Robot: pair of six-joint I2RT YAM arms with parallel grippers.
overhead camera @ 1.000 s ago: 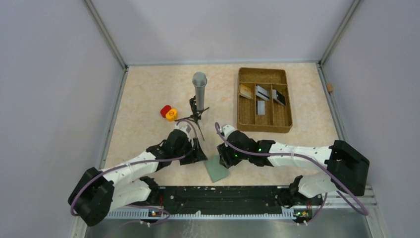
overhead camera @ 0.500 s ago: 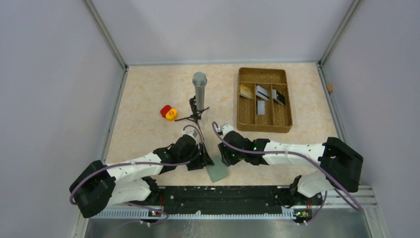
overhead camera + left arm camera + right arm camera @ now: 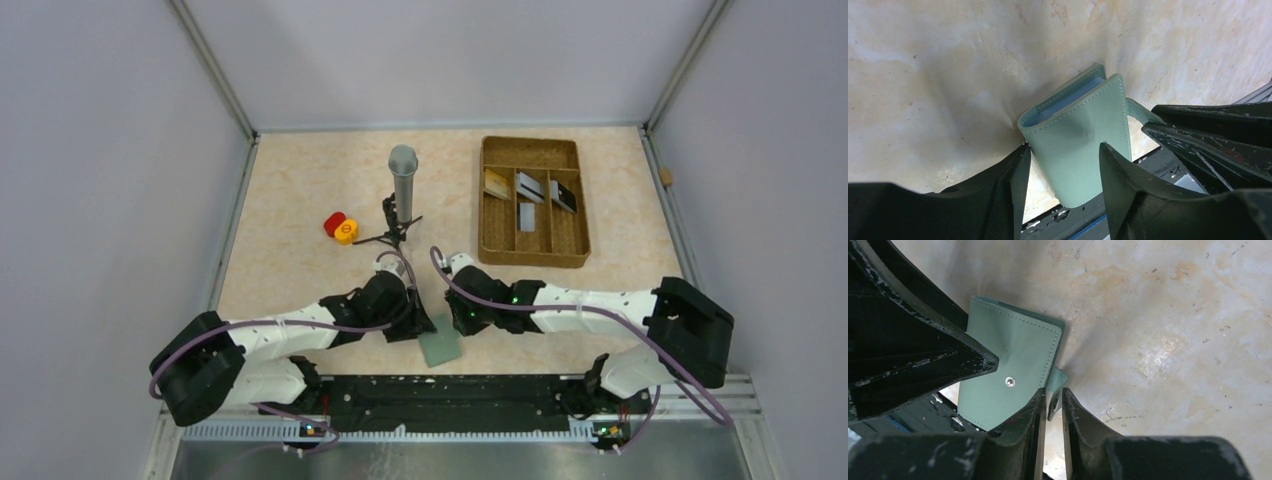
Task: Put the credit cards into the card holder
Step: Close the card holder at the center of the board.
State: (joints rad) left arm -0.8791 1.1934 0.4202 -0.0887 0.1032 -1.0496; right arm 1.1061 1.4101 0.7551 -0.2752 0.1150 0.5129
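Wallet (image 3: 440, 348), grey-green and folded shut, lies flat on the counter (image 3: 290, 190) at its near edge, just beside the black rail (image 3: 450, 395) where the arms are bolted. Both arms bend in low over it, one from each side.

The left hand (image 3: 1063, 150) is spread wide with one finger at the wallet's edge and the other over its cover. One fingertip (image 3: 1015, 165) is right against a corner, though I cannot tell if it presses. A strip of light blue lining shows at the folded edge.

The right hand (image 3: 1053, 392) has its fingers drawn almost together, with the small closing tab (image 3: 1058, 376) between the tips but not yet gripped. A metal snap stud (image 3: 1009, 382) shines on the cover just beside them.

The cards (image 3: 529, 187) are well apart from all this, in the compartments of a brown tray (image 3: 530, 255) at the far right: one tan-gold, two silvery grey, one black. A grey microphone (image 3: 402, 170) stands upright on a little tripod near the middle, with a red and a yellow piece (image 3: 340, 228) to its left.
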